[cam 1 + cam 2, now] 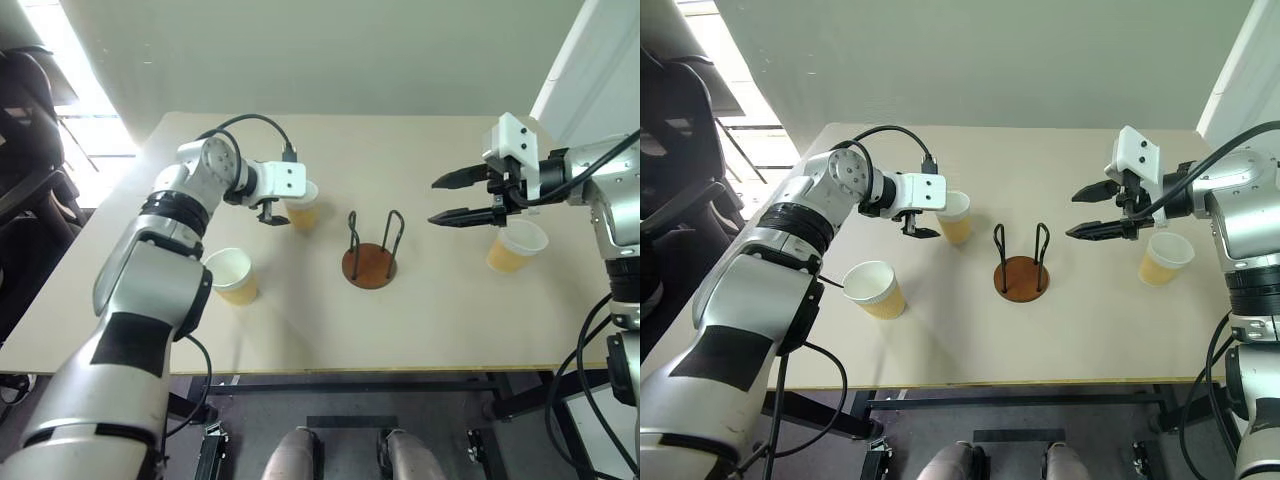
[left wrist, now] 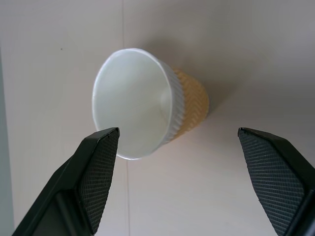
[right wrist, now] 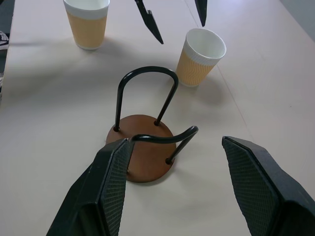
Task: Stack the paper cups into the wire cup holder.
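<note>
We see the approach to the first pick. The left hand [image 1: 921,226] hovers just beside the far cup [image 1: 956,216], its two black fingers spread wide and holding nothing; in the left wrist view the cup's white mouth sits between the fingertips [image 2: 101,172] with one pad close to the rim, and we cannot tell whether it touches. The right hand [image 1: 1092,211] hangs above the worktop [image 1: 1090,330], only partly open and likewise empty, pointed toward the wire cup holder [image 1: 1021,266].

We judge that no cup is stacked yet. The holder stands near the middle of the worktop, its brown disc bare and nothing between its two wire loops. All three cups stand upright, well apart from one another, each showing a clean white inside with nothing in it: the far cup to the holder's left, the near cup [image 1: 874,289] toward the front left, and the right cup [image 1: 1164,257] below the right hand.

The next move, as we read it, calls for bringing the left fingers level around the cup wall and closing gently, since thin paper may crush or tip.
</note>
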